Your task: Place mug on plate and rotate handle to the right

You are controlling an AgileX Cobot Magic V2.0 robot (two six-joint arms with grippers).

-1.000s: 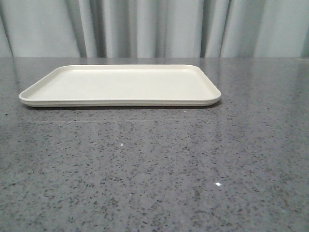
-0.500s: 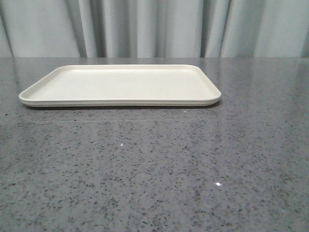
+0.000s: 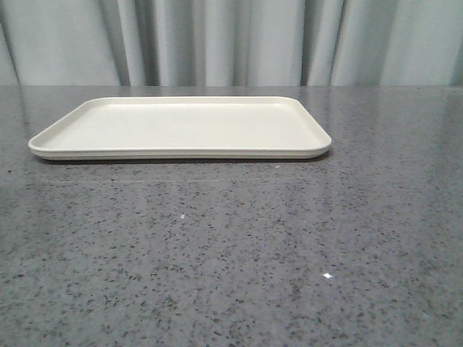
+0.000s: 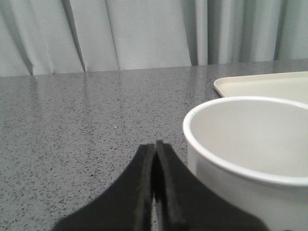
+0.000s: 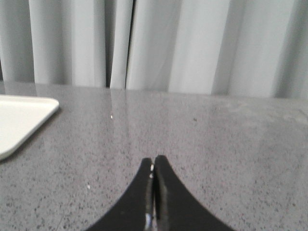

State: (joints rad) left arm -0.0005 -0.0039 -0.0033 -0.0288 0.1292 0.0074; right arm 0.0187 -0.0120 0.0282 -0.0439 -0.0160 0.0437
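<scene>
The cream plate [image 3: 181, 129] lies on the grey table in the front view, with nothing on it. Its corner shows in the left wrist view [image 4: 260, 84] and in the right wrist view [image 5: 19, 120]. The white mug [image 4: 250, 154] shows only in the left wrist view, close beside my left gripper [image 4: 155, 144], open top in sight. Its handle and smiley face are hidden. My left gripper is shut and empty, just beside the mug's wall. My right gripper [image 5: 153, 160] is shut and empty over bare table. Neither gripper nor the mug shows in the front view.
The speckled grey table [image 3: 231, 246] runs back to a pale curtain [image 3: 231, 40]. Nothing else stands on it in these views.
</scene>
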